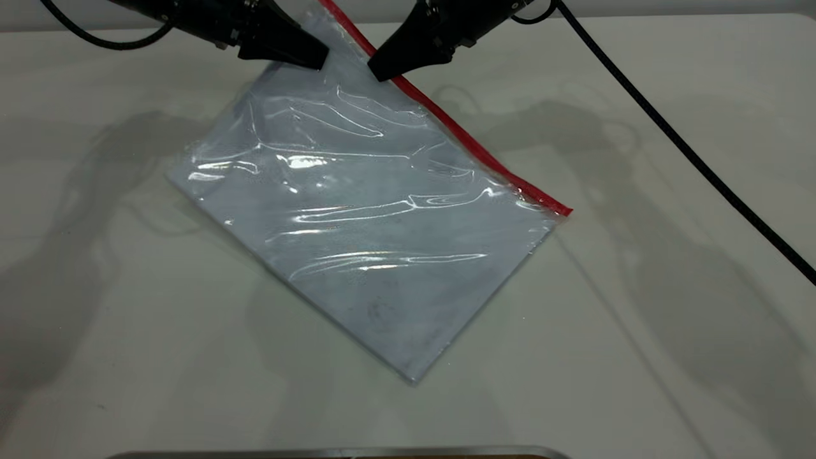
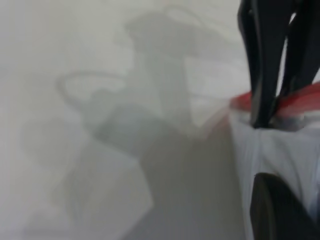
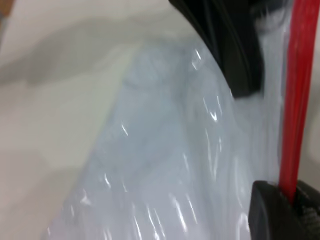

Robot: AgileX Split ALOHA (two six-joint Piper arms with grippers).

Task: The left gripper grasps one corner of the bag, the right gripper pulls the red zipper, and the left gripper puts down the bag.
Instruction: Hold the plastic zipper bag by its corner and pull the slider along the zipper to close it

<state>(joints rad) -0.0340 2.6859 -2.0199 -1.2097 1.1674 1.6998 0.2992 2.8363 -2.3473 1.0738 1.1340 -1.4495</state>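
Observation:
The clear bluish bag [image 1: 370,223] lies slanted on the table, its far end raised. The red zipper [image 1: 472,143] runs along its right long edge. My left gripper [image 1: 312,58] is shut on the bag's far end, by the corner of the bag [image 2: 237,107] where the red strip ends. One of its fingers [image 2: 275,210] presses on the plastic. My right gripper [image 1: 381,71] is shut on the red zipper, close beside the left gripper. The strip [image 3: 297,90] passes between its jaws [image 3: 290,197]. The slider tab is hidden.
A thick black cable [image 1: 688,153] trails from the right arm across the table's right side. A metal edge [image 1: 338,452] shows at the front. The white table [image 1: 637,350] lies around the bag.

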